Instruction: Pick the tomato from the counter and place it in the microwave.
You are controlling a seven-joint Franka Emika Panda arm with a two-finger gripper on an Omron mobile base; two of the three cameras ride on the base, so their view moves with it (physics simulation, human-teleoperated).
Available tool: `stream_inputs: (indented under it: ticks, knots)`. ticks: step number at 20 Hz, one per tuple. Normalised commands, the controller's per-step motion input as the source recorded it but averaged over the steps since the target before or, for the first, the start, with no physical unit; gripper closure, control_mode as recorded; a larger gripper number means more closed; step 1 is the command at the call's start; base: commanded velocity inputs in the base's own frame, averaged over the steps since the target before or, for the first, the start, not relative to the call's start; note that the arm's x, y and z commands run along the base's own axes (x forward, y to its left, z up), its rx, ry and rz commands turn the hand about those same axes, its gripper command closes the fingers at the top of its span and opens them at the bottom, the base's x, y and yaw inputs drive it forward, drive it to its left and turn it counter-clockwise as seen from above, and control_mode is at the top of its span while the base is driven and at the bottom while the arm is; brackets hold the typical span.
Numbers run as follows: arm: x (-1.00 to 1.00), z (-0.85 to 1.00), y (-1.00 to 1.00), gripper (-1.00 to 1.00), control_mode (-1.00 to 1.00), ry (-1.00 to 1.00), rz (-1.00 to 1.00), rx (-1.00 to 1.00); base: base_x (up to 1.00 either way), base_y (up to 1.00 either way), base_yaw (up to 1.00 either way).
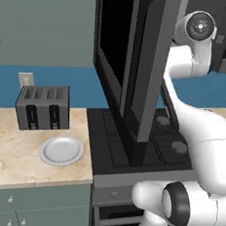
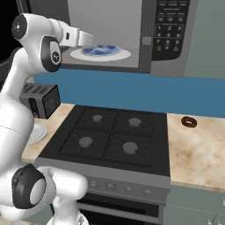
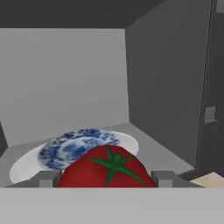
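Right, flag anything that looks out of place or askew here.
Only one oddity: a dark donut lies bare on the counter right of the stove, while the white plate by the toaster has nothing on it. The microwave door hanging open fits the task, with the tomato between the jaws at its mouth.

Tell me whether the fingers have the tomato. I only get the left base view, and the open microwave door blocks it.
Observer: Yes, the hand view shows the tomato clamped between the fingers.
Operator: Is it inside yet?
Observer: It is still at the mouth of the microwave, held at the near side of a blue-patterned plate on the white turntable.
Operator: Anything right of the stove?
Observer: A donut lies on the counter there.
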Motion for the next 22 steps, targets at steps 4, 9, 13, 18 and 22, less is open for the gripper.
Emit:
stream_inputs:
  ticks: [4, 9, 13, 18, 22]
  knots:
    - [0.84, 0.11, 0.0, 1.0, -1.0, 0.41, 0.0, 0.0, 0.0, 0.0, 0.0]
    - [0.75, -0.22, -0.02, 1.0, -1.0, 0.36, 0.0, 0.0, 0.0, 0.0, 0.0]
    - [0.76, -0.33, 0.0, 1.0, -1.0, 0.15, 0.01, 0.0, 0.0, 0.0, 0.0]
    - [0.61, -0.45, 0.0, 1.0, -1.0, 0.09, 0.0, 0.0, 0.0, 0.0, 0.0]
    - [0.59, -0.4, -0.01, 1.0, -1.0, 0.0, 0.01, 0.0, 0.0, 0.0, 0.0]
